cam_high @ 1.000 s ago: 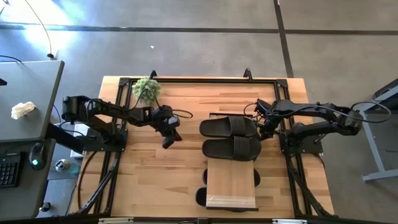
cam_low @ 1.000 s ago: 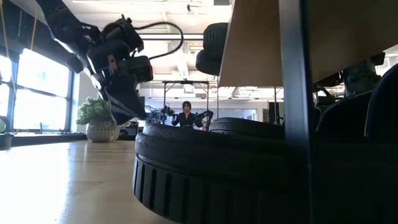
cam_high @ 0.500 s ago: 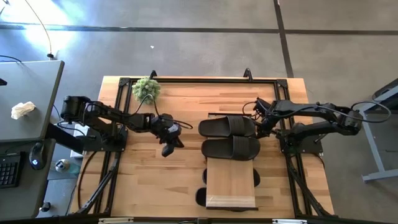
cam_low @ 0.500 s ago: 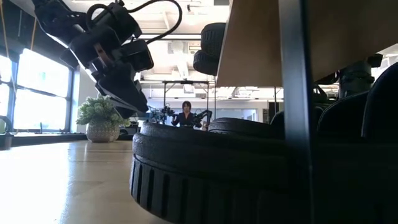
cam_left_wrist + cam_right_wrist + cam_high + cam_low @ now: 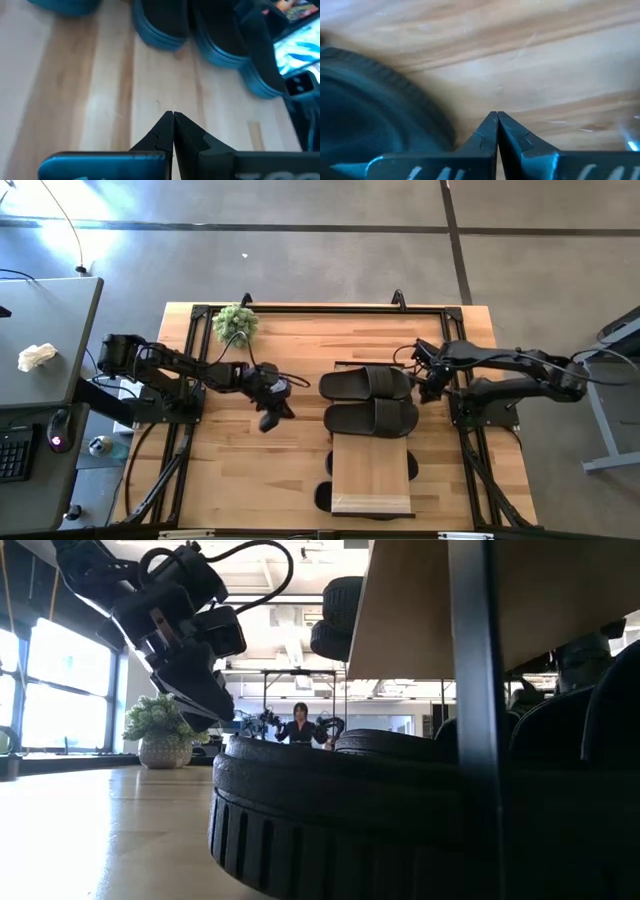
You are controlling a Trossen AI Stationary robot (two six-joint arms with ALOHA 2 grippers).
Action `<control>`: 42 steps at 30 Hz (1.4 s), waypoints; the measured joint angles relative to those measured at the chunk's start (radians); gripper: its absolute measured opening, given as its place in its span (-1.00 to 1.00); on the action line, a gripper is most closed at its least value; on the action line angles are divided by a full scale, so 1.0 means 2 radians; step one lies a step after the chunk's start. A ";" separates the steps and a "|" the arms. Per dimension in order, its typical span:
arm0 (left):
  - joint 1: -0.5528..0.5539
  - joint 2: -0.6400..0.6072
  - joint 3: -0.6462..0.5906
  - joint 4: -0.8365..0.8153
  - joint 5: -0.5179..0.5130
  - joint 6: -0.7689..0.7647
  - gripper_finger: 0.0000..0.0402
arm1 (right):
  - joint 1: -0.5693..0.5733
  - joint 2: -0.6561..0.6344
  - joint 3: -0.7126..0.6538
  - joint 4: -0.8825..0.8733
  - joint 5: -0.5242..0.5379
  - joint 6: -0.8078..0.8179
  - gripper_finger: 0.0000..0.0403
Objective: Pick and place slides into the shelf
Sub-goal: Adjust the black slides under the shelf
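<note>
Two black slides [image 5: 365,384] [image 5: 371,418] lie side by side, crosswise, on the far part of the light-wood shelf [image 5: 372,480]. In the low view they show up at plank height [image 5: 343,602]. More slides lie on the table under the plank, with their ends sticking out [image 5: 327,463] [image 5: 414,467] [image 5: 322,496]; one fills the low view [image 5: 350,830]. My left gripper [image 5: 266,422] [image 5: 173,114] hangs shut above bare table, left of the shelf. My right gripper [image 5: 432,392] [image 5: 496,114] is shut just beside the right end of the farther slide [image 5: 365,105], and I see no touch.
A small potted plant [image 5: 235,323] [image 5: 160,735] stands at the table's far left. Dark frame rails [image 5: 190,430] run along the table's left and right sides. Bare wood lies between my left gripper and the shelf. A person [image 5: 300,726] sits far off in the room.
My left gripper has swung a little toward the table's near edge, staying shut and above the table. The slides and the shelf have shifted very slightly to the left.
</note>
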 joint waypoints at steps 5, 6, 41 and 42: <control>-0.020 0.000 0.000 -0.014 0.013 0.007 -1.00 | 0.000 -0.038 0.000 0.003 0.013 0.010 -1.00; -0.027 0.000 0.000 -0.015 0.017 0.012 -1.00 | 0.000 -0.045 0.000 0.004 0.014 0.013 -1.00; -0.085 0.000 0.000 -0.021 -0.013 0.012 -1.00 | 0.001 -0.333 0.000 0.638 0.151 -0.124 -1.00; -0.085 0.000 0.000 -0.021 -0.013 0.012 -1.00 | 0.003 -0.334 0.000 0.684 0.125 -0.113 -1.00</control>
